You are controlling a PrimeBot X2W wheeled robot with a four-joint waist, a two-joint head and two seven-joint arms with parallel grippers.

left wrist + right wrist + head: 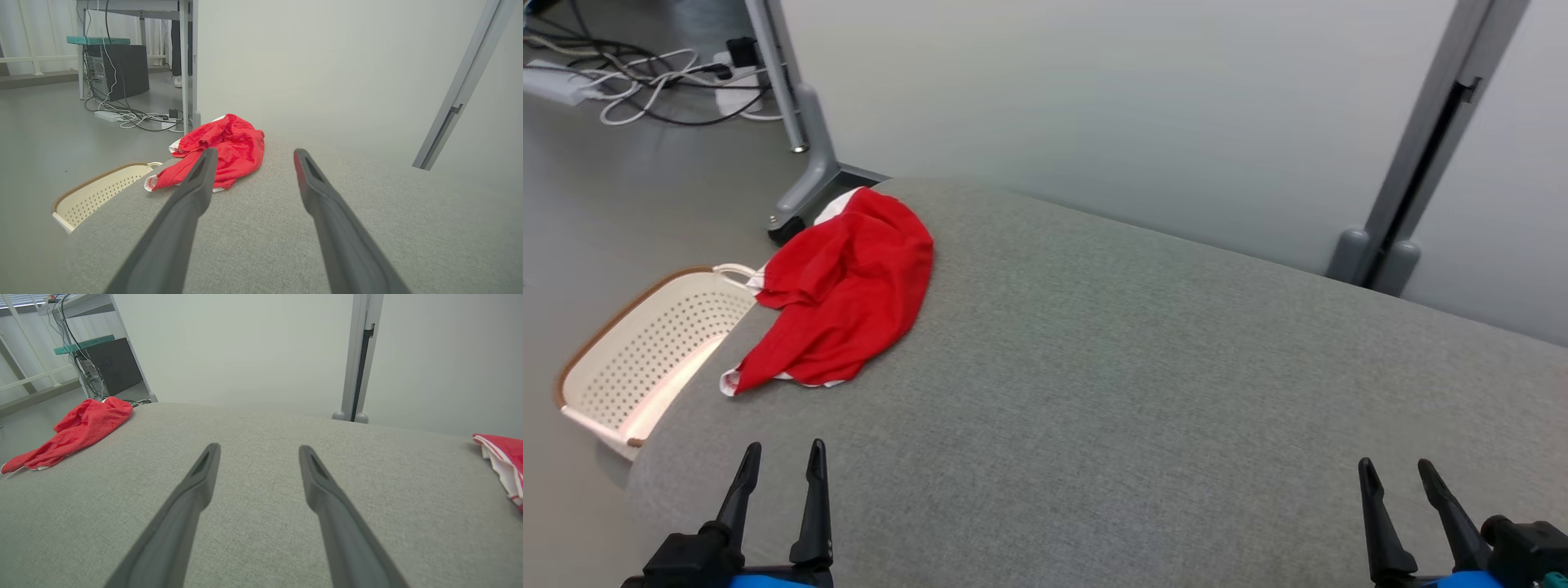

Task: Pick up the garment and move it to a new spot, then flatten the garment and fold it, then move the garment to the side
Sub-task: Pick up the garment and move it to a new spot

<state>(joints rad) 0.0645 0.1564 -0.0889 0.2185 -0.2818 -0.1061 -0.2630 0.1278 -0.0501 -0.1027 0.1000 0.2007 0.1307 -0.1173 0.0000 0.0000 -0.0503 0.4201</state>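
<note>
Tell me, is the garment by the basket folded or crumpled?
Crumpled: the red garment lies bunched in loose wrinkles on the grey surface, near its left edge.

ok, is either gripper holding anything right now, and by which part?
Nothing held. The left gripper and right gripper are both open and empty; the red garment lies crumpled at the far left corner of the grey surface.

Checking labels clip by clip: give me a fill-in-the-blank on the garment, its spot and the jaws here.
The crumpled garment on the grey cushion is ____ in colour. It lies at the cushion's far ____ corner, the one nearest the white perforated basket. The jaws of the left gripper and the right gripper stand ____, holding nothing.
Missing words: red; left; open.
</note>
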